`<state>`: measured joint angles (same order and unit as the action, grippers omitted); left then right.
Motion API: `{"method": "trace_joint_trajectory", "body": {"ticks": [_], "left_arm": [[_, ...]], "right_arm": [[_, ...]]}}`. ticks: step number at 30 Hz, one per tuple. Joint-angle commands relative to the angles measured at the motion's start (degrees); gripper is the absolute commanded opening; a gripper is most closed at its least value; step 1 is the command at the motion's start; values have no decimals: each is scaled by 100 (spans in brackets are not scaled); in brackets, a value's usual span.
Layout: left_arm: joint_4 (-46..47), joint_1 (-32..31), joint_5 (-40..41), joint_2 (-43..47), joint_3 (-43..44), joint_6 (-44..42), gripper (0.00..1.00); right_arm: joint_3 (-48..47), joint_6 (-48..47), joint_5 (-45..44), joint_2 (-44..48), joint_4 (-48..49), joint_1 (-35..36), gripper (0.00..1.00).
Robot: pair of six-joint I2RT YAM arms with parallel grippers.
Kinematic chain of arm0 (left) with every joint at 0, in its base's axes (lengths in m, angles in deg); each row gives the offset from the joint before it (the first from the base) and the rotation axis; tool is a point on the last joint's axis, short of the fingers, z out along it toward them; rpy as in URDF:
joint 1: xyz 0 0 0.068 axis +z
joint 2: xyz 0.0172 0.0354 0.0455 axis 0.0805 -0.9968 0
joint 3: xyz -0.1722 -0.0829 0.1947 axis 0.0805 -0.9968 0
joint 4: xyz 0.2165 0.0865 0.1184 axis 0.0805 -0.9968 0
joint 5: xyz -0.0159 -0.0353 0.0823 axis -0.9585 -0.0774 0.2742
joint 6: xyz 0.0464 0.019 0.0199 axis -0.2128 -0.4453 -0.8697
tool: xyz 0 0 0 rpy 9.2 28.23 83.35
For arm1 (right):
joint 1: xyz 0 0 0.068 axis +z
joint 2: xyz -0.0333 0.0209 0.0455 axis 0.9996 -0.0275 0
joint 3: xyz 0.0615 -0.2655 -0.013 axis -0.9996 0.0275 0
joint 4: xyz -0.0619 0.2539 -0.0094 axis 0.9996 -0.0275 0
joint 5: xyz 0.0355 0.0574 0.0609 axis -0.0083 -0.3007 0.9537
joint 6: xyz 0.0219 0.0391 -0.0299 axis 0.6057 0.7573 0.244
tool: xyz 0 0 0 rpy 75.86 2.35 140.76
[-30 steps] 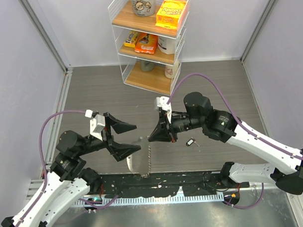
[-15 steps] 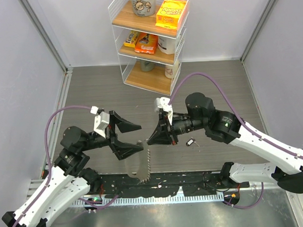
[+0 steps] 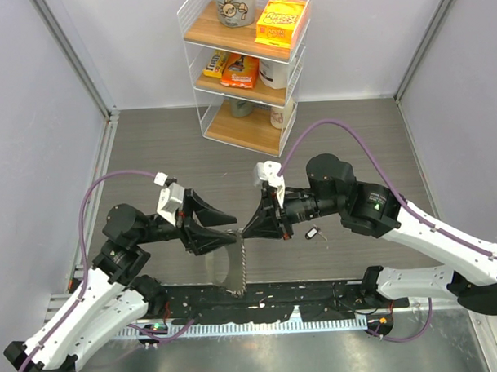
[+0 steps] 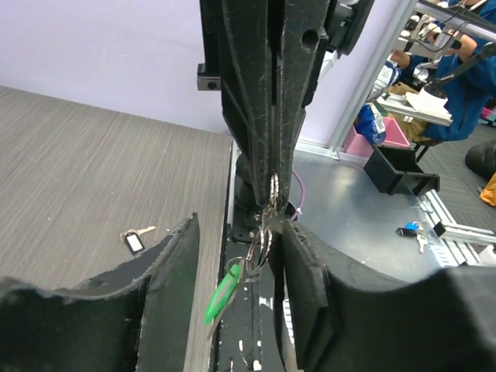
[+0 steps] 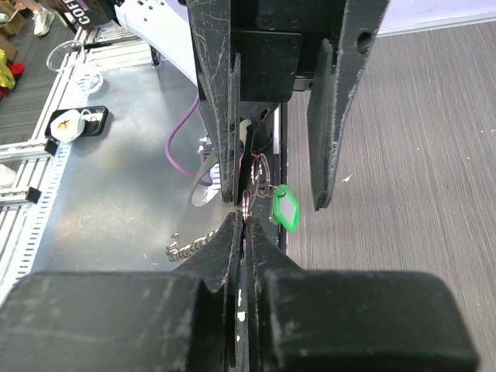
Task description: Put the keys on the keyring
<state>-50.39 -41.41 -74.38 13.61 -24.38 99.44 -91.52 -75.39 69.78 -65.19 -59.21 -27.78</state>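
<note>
My right gripper [image 3: 248, 229] is shut on the keyring's ring and holds it above the table's near edge. The grey chain [image 3: 239, 264] hangs down from it; in the right wrist view its chain [image 5: 190, 246] and green piece [image 5: 284, 208] hang just past my closed tips [image 5: 242, 221]. My left gripper [image 3: 232, 227] is open, with one finger on each side of the ring and green piece [image 4: 223, 291], not clamping them. One key [image 3: 313, 232] with a dark head lies on the table, also in the left wrist view [image 4: 134, 240]. I cannot make out the second key.
A white wire shelf [image 3: 244, 64] with boxes and cups stands at the back. A black rail [image 3: 261, 304] runs along the table's near edge, just below the hanging chain. Grey walls close in both sides.
My left gripper has moved right towards the right gripper's tip, and its open fingers now straddle the ring. The right gripper has barely moved and still holds the keyring.
</note>
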Motion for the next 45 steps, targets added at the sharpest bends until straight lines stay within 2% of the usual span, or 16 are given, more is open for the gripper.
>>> {"method": "trace_joint_trajectory", "body": {"ticks": [1,6,10,14,23,27,28,30,42,43,44,45], "left_arm": [[399,-29,-264,-63,208,116,44],[636,-29,-545,-159,173,300,33],[768,-29,-633,-212,164,406,34],[935,-64,-651,-265,172,529,39],[1129,-126,-581,-309,173,626,37],[1217,-152,-555,-309,164,670,30],[1208,-152,-537,-309,164,679,15],[1208,-152,-493,-292,146,688,0],[1243,-170,-353,-125,85,670,0],[1243,-170,-326,-116,85,670,0],[1234,-170,-309,-107,76,661,0],[1226,-170,-282,-90,85,652,0]], "right_arm": [[-358,-68,-156,84,216,106,5],[-411,-139,-218,58,207,158,5],[-446,-147,-262,49,198,185,5],[-499,-147,-271,14,181,211,5],[-525,-306,-271,5,181,229,5],[-534,-314,-280,-12,181,246,5],[-543,-314,-271,-12,189,246,5],[-543,-323,-280,-21,181,255,5],[-499,-402,-236,14,32,290,6],[-481,-420,-218,40,5,290,14],[-455,-437,-210,58,-21,290,29],[-411,-437,-218,119,-30,290,34]]}}
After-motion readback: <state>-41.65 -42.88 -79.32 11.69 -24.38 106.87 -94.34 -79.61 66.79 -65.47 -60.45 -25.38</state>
